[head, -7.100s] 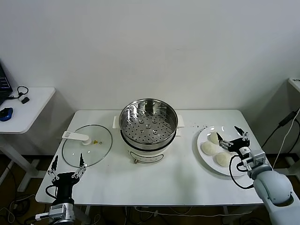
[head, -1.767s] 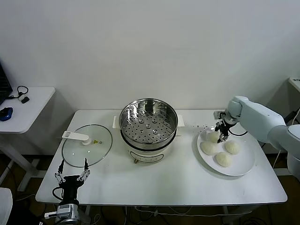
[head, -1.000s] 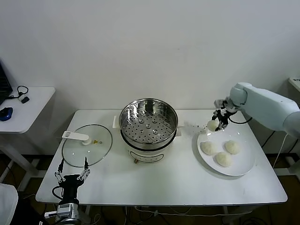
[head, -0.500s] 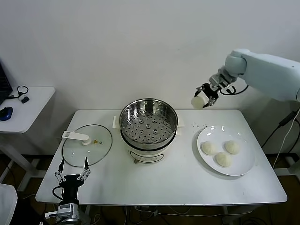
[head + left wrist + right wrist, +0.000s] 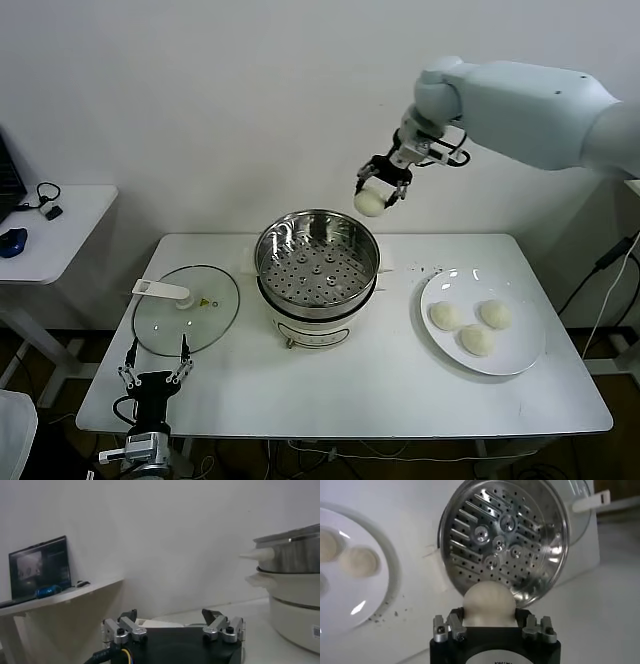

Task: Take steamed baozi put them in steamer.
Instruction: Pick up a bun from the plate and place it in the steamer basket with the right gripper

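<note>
Right gripper (image 5: 379, 190) clamps a bun (image 5: 369, 202) up over the steamer (image 5: 317, 262) rim; left gripper (image 5: 152, 369) parked low w/ fingers spread.

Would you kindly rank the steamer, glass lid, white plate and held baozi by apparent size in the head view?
1. Steamer, white plate: alike
2. Glass lid
3. Baozi in the right gripper, raised nearer the camera, so unsure
</note>
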{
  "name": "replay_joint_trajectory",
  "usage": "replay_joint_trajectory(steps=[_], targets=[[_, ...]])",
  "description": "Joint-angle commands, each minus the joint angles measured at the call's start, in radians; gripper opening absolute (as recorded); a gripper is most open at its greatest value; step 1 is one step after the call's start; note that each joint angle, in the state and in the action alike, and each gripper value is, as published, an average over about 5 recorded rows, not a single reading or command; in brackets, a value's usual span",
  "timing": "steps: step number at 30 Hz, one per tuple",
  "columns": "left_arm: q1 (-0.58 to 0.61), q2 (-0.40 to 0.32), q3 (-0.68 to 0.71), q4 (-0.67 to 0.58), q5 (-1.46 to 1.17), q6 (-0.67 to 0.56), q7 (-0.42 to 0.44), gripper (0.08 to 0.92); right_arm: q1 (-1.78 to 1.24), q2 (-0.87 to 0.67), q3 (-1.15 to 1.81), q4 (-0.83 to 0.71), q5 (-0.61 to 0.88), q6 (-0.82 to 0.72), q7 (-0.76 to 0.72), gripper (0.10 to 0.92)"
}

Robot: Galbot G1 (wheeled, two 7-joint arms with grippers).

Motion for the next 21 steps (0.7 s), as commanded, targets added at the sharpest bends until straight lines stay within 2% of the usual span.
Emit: replay_joint_trajectory(steps=[1,7,15,21], targets=[[-0.003,-0.049,0.000,0.008,0.000,-0.001,-0.002,0.823,-0.042,0.194,-0.019,-0.080,-0.050,0.079,0.031,0.670],[-0.007,-0.049,0.000,0.011,-0.001,-0.003,-0.002,0.823,-0.147,0.251,-0.010,-0.176,-0.080,0.079,0.042,0.670],[-0.008,-0.049,0.001,0.023,-0.002,-0.008,-0.003,0.823,-0.279,0.326,0.058,-0.393,-0.161,0.079,0.041,0.670],[-0.013,-0.049,0.003,0.033,-0.001,-0.010,-0.003,0.823,-0.314,0.328,0.082,-0.431,-0.197,0.079,0.039,0.673]])
